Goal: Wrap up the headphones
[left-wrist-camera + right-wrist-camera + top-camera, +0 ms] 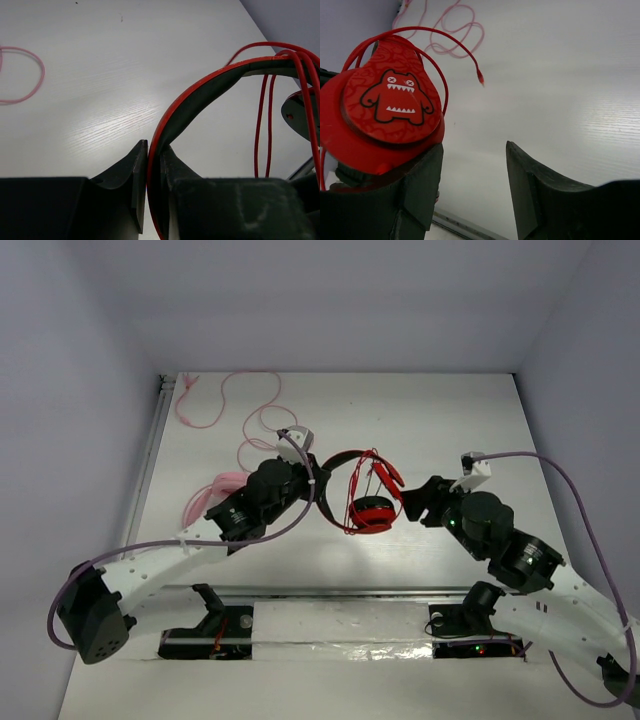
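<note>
The red headphones [365, 502] are held up over the middle of the table, with the thin red cable [372, 480] looped several times across the headband. My left gripper [318, 496] is shut on the black-lined headband [210, 85], which runs between its jaws; cable loops [265, 125] hang to the right. My right gripper [412, 502] is open and empty just right of the headphones. In the right wrist view it [474, 150] sits beside a red ear cup [395, 100] with a monster picture, which rests over its left finger. The cable's plug end [480, 77] hangs free.
Pale pink headphones [215, 490] lie under my left arm, and their pink cable [230, 400] snakes to the table's far left corner. The cable also shows in the left wrist view [30, 75] and the right wrist view [465, 30]. A metal rail [330, 592] runs along the near edge.
</note>
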You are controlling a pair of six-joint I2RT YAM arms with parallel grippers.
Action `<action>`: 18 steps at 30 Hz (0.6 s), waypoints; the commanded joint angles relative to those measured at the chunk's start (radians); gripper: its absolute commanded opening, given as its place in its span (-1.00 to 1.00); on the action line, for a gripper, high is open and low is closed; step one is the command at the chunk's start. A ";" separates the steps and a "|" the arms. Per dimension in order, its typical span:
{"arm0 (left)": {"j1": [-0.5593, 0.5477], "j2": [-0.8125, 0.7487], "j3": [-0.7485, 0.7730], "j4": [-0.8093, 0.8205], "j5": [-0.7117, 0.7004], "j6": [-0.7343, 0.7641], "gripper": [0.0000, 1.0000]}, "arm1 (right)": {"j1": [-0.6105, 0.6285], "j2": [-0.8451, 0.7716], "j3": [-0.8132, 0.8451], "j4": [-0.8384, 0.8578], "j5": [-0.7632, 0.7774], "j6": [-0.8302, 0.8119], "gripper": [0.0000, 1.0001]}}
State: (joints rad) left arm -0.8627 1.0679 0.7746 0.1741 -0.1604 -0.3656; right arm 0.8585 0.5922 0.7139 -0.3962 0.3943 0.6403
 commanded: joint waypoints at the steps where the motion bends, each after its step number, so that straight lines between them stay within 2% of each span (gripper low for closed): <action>1: -0.004 0.010 0.049 0.079 -0.030 -0.039 -1.00 | 0.002 -0.020 0.076 -0.075 0.092 0.027 0.20; 6: -0.004 0.067 0.051 0.082 -0.037 -0.068 -1.00 | 0.002 -0.048 0.082 -0.148 0.291 0.113 0.54; 12: -0.004 0.164 0.045 0.126 -0.027 -0.085 -1.00 | 0.002 -0.081 0.082 -0.184 0.426 0.188 0.67; 18: -0.015 0.305 0.080 0.177 0.004 -0.055 -1.00 | 0.002 -0.126 0.058 -0.171 0.446 0.208 0.67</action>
State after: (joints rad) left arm -0.8650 1.3441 0.7811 0.2150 -0.1841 -0.4049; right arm 0.8585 0.4816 0.7582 -0.5728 0.7666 0.8112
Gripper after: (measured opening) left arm 0.087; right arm 0.834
